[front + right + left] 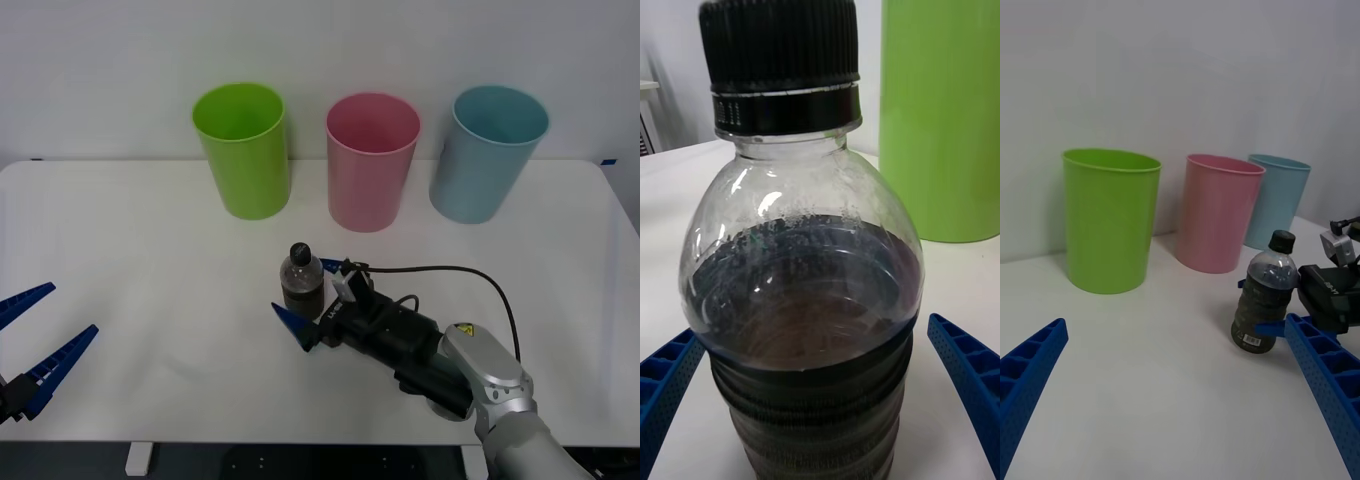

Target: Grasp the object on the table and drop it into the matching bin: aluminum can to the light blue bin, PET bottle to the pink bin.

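Right claw (308, 298) is spread around the PET bottle (301, 283), one blue finger on each side, neither touching yet in the right wrist view: there's a visible gap to each finger (968, 375). Bottle stands upright on the desk (150, 250), about mid-desk, in front of the pink bin (372, 160) and well apart from it. To do this step well: close evenly on the ribbed lower body (816, 420), not the domed shoulder, which would likely squeeze the bottle upward out of the grip. Bottle looks roughly centred between the fingers, so a straight close should work without knocking it over; soft PET will give a bit, so moderate squeeze. Lift clear above rim height before moving, since the bins are far taller than the bottle. Room: open desk between bottle and pink bin, nothing in the path. Lime green bin (241, 148) sits just left of pink, light blue bin (489, 150) to its right, gaps on both sides, so come in centred over the pink rim. Left claw (35, 345) is spread, empty, parked at the desk's near-left edge, well away.
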Controlling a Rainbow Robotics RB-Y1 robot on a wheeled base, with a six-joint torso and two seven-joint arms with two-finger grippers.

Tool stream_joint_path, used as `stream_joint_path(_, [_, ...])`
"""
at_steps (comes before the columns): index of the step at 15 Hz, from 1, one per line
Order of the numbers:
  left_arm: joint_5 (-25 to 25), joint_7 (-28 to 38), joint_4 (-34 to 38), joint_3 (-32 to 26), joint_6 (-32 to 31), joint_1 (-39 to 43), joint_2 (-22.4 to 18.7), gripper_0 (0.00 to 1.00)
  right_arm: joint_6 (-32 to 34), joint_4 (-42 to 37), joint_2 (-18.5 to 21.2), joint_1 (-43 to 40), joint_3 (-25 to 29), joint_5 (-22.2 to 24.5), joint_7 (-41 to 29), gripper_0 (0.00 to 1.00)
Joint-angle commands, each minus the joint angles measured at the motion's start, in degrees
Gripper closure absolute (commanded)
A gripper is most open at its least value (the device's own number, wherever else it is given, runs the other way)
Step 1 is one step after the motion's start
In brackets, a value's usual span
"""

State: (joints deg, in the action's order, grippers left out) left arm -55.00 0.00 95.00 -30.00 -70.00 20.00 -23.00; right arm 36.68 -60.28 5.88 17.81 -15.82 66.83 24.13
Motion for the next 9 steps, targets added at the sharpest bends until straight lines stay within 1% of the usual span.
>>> stream_joint_path(1, [0.0,0.0,0.0,0.0,0.0,0.0,0.0,0.00,-0.1,0.2,-0.1,0.1,0.0,-0.1,0.1,0.00])
stream_joint_path(3, [0.0,0.0,0.0,0.0,0.0,0.0,0.0,0.00,-0.4,0.2,-0.2,0.1,0.0,-0.1,0.4,0.00])
stream_joint_path(4, [0.0,0.0,0.0,0.0,0.0,0.0,0.0,0.00,-0.5,0.2,-0.1,0.1,0.0,-0.1,0.5,0.30])
stream_joint_path(5, [0.0,0.0,0.0,0.0,0.0,0.0,0.0,0.00,-0.6,0.2,-0.2,0.1,0.0,-0.2,0.7,0.84])
stream_joint_path(6, [0.0,0.0,0.0,0.0,0.0,0.0,0.0,0.00,-0.7,0.1,-0.2,0.1,0.0,-0.2,0.8,1.00])
stream_joint_path(9, [0.0,0.0,0.0,0.0,0.0,0.0,0.0,0.00,-0.8,0.1,-0.1,0.1,0.0,-0.2,1.4,1.00])
